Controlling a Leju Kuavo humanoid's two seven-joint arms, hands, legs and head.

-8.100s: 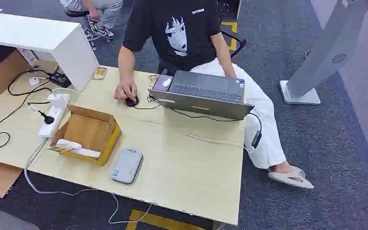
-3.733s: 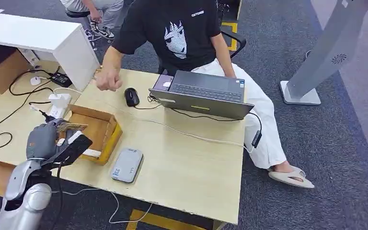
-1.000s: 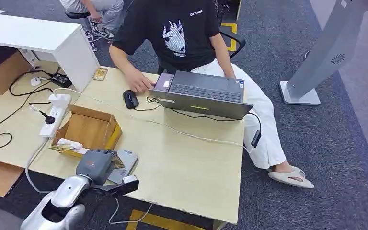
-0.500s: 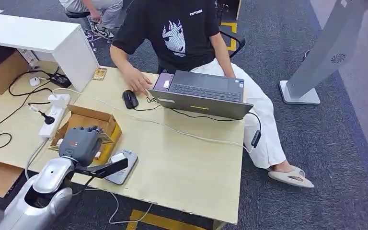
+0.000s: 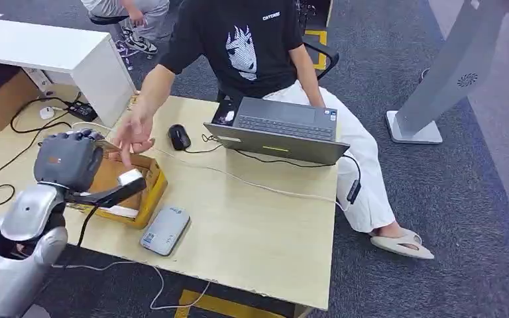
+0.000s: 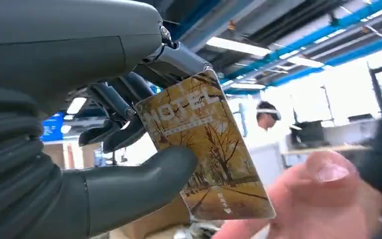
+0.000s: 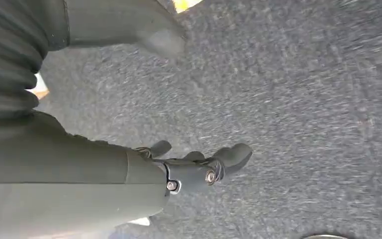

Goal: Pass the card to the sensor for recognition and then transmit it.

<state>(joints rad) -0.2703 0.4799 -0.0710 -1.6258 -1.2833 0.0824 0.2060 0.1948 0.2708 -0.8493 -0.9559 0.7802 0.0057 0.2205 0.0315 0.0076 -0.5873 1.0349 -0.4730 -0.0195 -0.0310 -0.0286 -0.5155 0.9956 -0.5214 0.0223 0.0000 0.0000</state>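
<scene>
The table takes up most of the room in front of the robot, with one person seated at its far side behind a single laptop. One mouse sits beside the laptop, one open cardboard box lies nearer the robot, and just beside the box is one flat grey sensor, lying clear of any hand.

The left hand is raised above the box end of the table. In the left wrist view its thumb presses one card, a yellow hotel key card, against the dark fingers behind it, so the card is firmly pinched and most of its face sticks out free beyond the grip, long axis pointing away from the palm. The person's hand is stretched out across the table to just beside the robot's left hand, fingers spread; in the wrist view a fingertip sits close to the card's free end, though I cannot tell if it touches.

So the handover turns on that free end facing the person's reach. The sensor lies lower and nearer the robot than the card.

The right hand hangs over grey carpet, fingers loosely apart, holding nothing, well away from the card.
</scene>
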